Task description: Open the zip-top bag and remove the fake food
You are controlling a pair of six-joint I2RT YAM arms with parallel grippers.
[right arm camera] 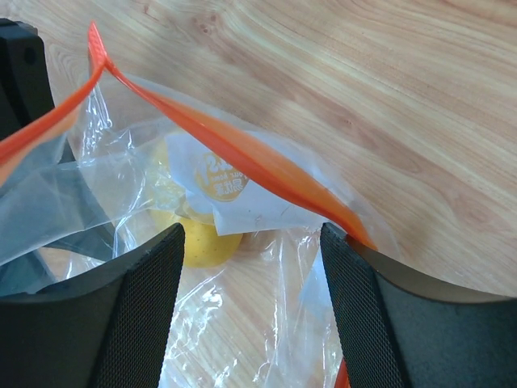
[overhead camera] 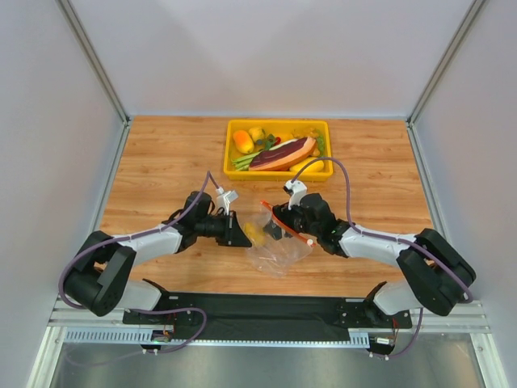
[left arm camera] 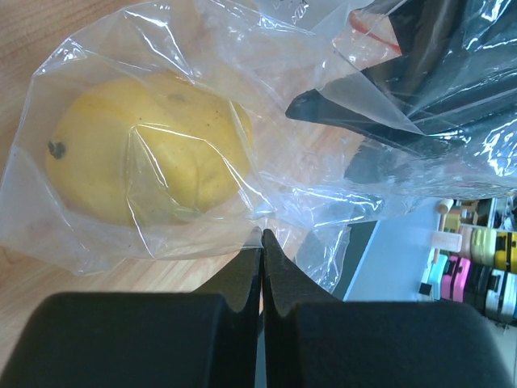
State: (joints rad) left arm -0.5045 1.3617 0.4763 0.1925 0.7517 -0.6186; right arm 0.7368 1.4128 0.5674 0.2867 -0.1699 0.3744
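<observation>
- Now, find the crinkly clear plastic zip-top bag point(overhead camera: 279, 249) on the pale wooden table point(overhead camera: 161, 153), between the two claws and well short of the yellow plastic bin point(overhead camera: 230, 133) at the far side.
- See its red-orange zip strip point(right arm camera: 242, 158) already parted, with both lips gaping toward the right claw.
- Spot one round yellow toy fruit point(left arm camera: 145, 162) inside, down in the closed end near the left claw.
- Read the left gripper point(left arm camera: 262, 242) as clenched tight, with tips meeting at the bag's bottom edge; probably nips a fold of film, though hard to confirm through clear plastic.
- Read the right gripper point(right arm camera: 250, 234) as released, with jaws spread wide at the mouth, one finger against the orange strip and nothing clamped between them.
- Expect thin, limp, slippery film: crumples easily, slides out of a weak pinch, gives no support of its own.
- Take hold at the zip strip, probably the stiffest part, or at a bunched corner; avoid a flat single layer.
- Treat the fruit as light, hard, smooth and round: likely to roll or squirt out of a shallow pinch, so close across its widest part, or tip the bag and pour it out.
- Mind film trapped between pad and fruit; would drag the whole bag along.
</observation>
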